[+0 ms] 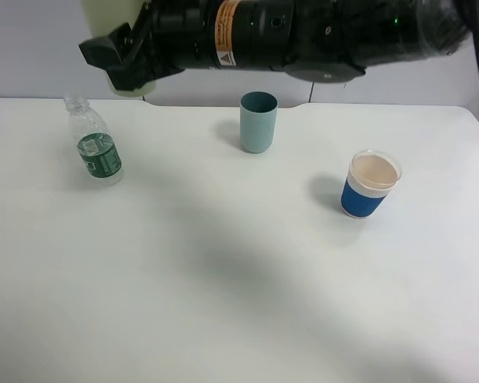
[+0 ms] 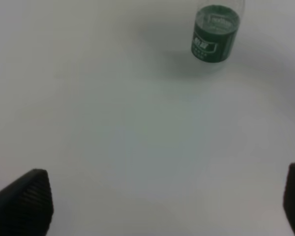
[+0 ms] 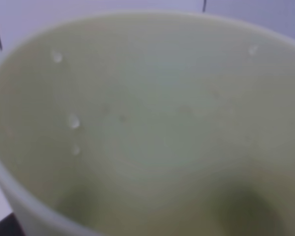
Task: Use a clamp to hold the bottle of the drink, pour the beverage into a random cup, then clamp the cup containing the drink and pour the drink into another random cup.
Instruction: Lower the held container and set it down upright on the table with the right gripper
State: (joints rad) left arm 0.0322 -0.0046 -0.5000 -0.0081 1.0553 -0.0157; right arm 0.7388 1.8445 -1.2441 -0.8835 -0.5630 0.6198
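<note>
The bottle (image 1: 96, 145), clear with a dark green label, stands upright at the table's far left. My right arm reaches across the top of the exterior view. Its gripper (image 1: 120, 62) is shut on the pale yellow-green cup (image 1: 112, 16), held high above and behind the bottle. That cup (image 3: 152, 128) fills the right wrist view, with a few droplets (image 3: 73, 121) on its inner wall. Whether liquid lies in it I cannot tell. The teal cup (image 1: 258, 121) stands at the far middle. My left gripper (image 2: 160, 206) is open over bare table, the bottle (image 2: 215, 33) ahead of it.
A white cup with a blue sleeve (image 1: 370, 185) stands on the right part of the white table (image 1: 223, 279). The table's far edge meets a grey wall (image 1: 32, 48) behind the bottle and the teal cup.
</note>
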